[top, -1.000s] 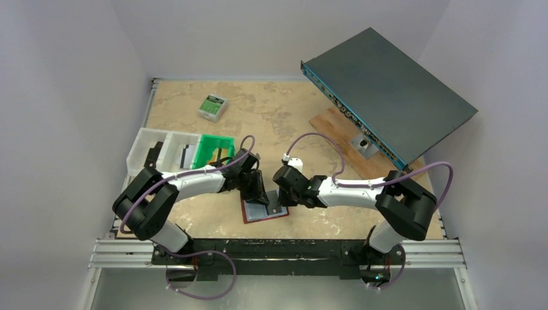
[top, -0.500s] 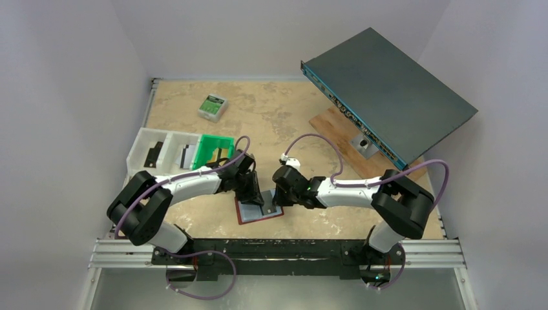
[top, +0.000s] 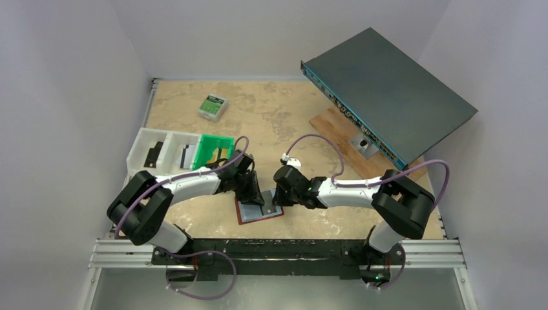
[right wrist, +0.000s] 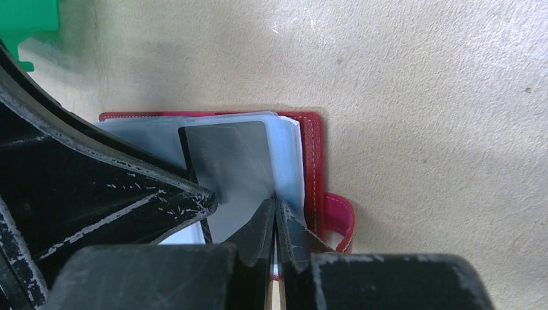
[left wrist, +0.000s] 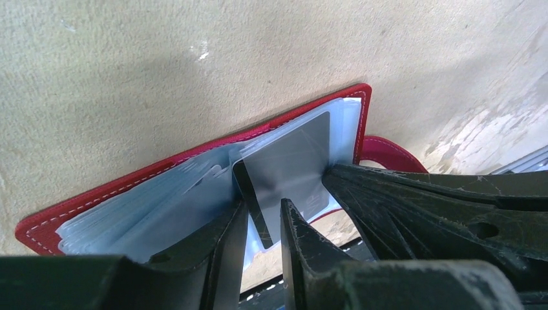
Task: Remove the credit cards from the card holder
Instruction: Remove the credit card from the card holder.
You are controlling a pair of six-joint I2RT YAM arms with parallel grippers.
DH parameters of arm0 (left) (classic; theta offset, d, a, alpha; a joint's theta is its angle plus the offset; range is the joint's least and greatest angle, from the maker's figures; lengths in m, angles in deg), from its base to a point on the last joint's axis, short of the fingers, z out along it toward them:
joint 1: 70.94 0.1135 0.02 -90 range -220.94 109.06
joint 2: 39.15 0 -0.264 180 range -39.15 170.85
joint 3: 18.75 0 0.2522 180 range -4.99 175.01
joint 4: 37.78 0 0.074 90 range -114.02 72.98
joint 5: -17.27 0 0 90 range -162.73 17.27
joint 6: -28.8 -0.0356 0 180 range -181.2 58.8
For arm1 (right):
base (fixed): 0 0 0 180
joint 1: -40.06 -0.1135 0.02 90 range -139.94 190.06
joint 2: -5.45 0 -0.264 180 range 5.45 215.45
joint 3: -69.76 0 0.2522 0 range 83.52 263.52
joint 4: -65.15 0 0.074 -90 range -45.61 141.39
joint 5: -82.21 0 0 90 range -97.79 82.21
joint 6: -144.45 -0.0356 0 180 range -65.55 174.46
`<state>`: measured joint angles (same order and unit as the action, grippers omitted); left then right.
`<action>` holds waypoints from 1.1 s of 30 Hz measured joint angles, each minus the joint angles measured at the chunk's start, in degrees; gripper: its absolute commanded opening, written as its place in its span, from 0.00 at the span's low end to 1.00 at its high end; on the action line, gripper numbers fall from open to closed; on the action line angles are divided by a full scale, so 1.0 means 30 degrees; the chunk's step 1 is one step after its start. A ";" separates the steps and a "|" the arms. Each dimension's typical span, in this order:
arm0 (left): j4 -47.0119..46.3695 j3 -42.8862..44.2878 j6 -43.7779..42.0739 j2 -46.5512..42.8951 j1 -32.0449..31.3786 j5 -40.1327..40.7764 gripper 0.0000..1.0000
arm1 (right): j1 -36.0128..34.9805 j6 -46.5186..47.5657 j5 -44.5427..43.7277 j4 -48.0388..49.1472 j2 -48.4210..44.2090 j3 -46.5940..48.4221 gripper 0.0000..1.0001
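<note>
**Fingers at the card: both grippers on the open holder**

Fingers (left wrist: 294,236) of your left gripper (left wrist: 262,216) stood narrow, one on either side of the black edge of a dark grey, stiff rectangular credit card (left wrist: 291,161). Neither wrist view showed whether the pads actually pressed on it.

Fingers (right wrist: 255,236) of your right gripper (right wrist: 274,210) were pressed tight together with nothing between them. Their tips were down at the card's right edge, on the pale sleeves.

Position of the task items:
- The small red leather-like folding card holder (top: 253,214) lay open and flat on the tan mottled table (top: 271,110), near its front edge and between your two grippers.
- The card lay against the holder's pale grey-blue sleeves at the end with the red snap tab (right wrist: 339,216).
- The tab stuck out past the holder's stitched border onto the table.

Also noted:
- A green plastic bin (top: 213,150) sat just behind your left gripper, beside a clear divided tray (top: 155,145).
- A small green-and-white box (top: 212,106) lay well apart, toward the back.
- A dark grey flat metal unit (top: 388,90) leaned tilted over a wooden board (top: 336,126) at the right rear.
</note>
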<state>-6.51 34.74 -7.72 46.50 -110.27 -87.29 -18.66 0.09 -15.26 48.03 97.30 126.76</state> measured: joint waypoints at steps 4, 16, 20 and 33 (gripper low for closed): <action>-0.1035 -0.0714 0.0699 -0.0270 0.0357 -0.0627 0.24 | 0.0007 0.0066 0.0058 0.0036 0.0007 -0.0007 0.00; -0.3330 -0.3191 0.2841 -0.2594 0.0568 -0.0794 0.14 | 0.0080 0.0066 0.0423 0.0816 -0.0007 -0.0393 0.00; -0.3847 -0.3570 0.3271 -0.2812 0.0568 -0.0867 0.11 | 0.0080 0.0058 0.0452 0.0896 -0.0007 -0.0423 0.00; -0.4437 -0.4073 0.3483 -0.3483 0.0736 -0.1107 0.00 | 0.0102 -0.0342 0.0408 0.1239 0.0022 -0.0714 0.00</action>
<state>-19.82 22.52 2.72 36.05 -108.06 -90.62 -18.35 -0.94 -14.03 51.75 97.37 124.62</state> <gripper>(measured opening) 0.019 0.003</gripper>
